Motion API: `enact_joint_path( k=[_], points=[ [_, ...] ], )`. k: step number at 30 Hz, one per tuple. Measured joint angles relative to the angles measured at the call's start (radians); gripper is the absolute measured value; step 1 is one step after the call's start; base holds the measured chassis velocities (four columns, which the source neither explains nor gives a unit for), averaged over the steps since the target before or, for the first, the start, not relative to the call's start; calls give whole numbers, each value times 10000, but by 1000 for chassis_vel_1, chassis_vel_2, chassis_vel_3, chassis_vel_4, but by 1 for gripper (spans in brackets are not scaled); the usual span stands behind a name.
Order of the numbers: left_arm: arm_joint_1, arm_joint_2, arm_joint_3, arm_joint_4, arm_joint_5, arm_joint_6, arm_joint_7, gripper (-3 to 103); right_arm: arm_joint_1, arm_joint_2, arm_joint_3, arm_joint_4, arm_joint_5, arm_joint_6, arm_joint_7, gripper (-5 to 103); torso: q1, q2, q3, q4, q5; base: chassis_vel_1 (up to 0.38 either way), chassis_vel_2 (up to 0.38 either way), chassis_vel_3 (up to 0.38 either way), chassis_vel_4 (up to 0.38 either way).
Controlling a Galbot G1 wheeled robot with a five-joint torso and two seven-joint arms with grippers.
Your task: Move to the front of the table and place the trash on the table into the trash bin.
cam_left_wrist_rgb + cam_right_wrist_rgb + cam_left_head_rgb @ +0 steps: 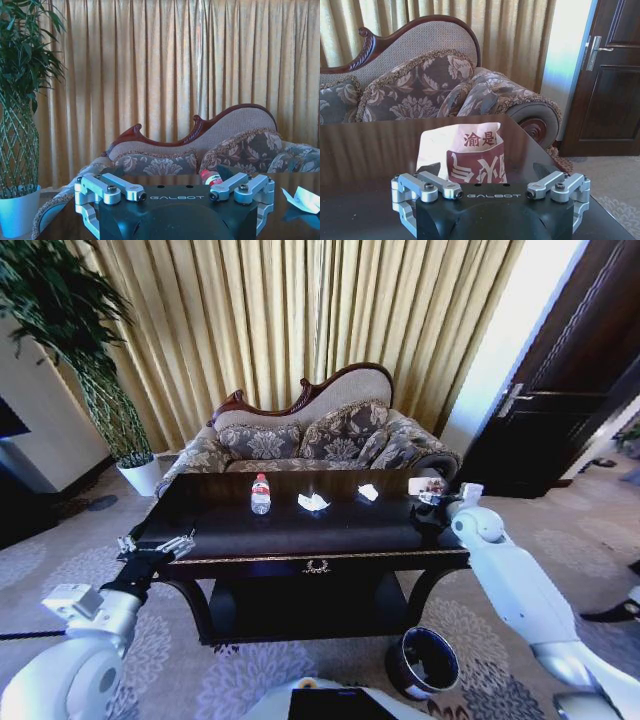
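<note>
Table (300,530): a large dark glossy table with gold trim and a gold emblem on its front edge; it spans the middle of the head view, with a lower shelf beneath.
Sofa (320,435): a patterned sofa with a carved wooden back, just behind the table, in front of gold curtains.
Plant (90,360): a tall leafy plant in a white pot, upper left of the head view.
Trash bin (424,664): a small round dark bin with a shiny rim, on the carpet at the lower right of centre, just in front of the table's right leg.
Right gripper (432,502): at the right end of the tabletop, fingers spread apart, holding nothing; in its wrist view a paper packet stands between the open fingertips, just ahead of them.
Left gripper (160,548): at the table's left front corner, fingers spread apart and empty.
Bottle (260,494): a small clear plastic bottle with a red-and-white label, upright on the tabletop, left of centre.
Paper packet (465,152): white and dark red with printed characters, upright on the table's right end.
Crumpled paper (313,502): a white piece at the centre of the tabletop, just right of the bottle.
Second crumpled paper (368,492): a smaller white piece further right, well apart from the bin.
</note>
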Motion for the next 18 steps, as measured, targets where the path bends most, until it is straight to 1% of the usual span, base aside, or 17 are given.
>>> enact_joint_path(
  k=[3, 6, 7, 8, 9, 12, 13, 15, 16, 18],
  points=[
    [-4, -6, 1, 0, 0, 0, 2, 100, 0, -4, -1, -16, -33, 4, -8, 101, 0, 1, 0, 0, 0, 0, 0, 0, 0],
    [-3, -63, 14, 0, 0, -10, 65, 100, -31, 15, -24, -31, -102, 26, -16, 86, 0, 1, 0, 0, 1, 0, 0, 0, 0],
    [-3, -63, 14, 0, 0, -10, 65, 100, -31, 15, -24, -31, -102, 26, -16, 86, 0, 1, 0, 0, 1, 0, 0, 0, 0],
    [-17, -80, 31, 0, 2, -35, 74, 100, -33, 14, -50, -46, -116, 58, -21, 81, 0, 1, 0, 0, 0, 0, 0, 0, 0],
    [-17, -80, 31, 0, 2, -35, 74, 100, -33, 14, -50, -46, -116, 58, -21, 81, 0, 1, 0, 0, 0, 0, 0, 0, 0],
    [-51, -94, 35, 0, 29, -246, 64, 100, -33, 15, -79, -63, -129, 113, -26, 65, 0, 0, 0, 0, 0, 0, 0, 0, 0],
    [-51, -94, 35, 0, 29, -246, 64, 100, -33, 15, -79, -63, -129, 113, -26, 65, 0, 0, 0, 0, 0, 0, 0, 0, 0],
    [-52, -92, -5, 0, 30, -282, 63, 100, -50, 14, -87, -54, -129, 133, -26, 52, 0, 1, 0, 1, 0, 0, 0, 0, 0],
    [-52, -92, -5, 0, 30, -282, 63, 100, -50, 14, -87, -54, -129, 133, -26, 52, 0, 1, 0, 1, 0, 0, 0, 0, 0],
    [-50, -86, -24, 0, 30, -304, 63, 100, -67, 11, -87, -25, -129, 145, -26, 42, 0, 1, 0, 0, 0, 0, 0, 0, 0]
  ],
)
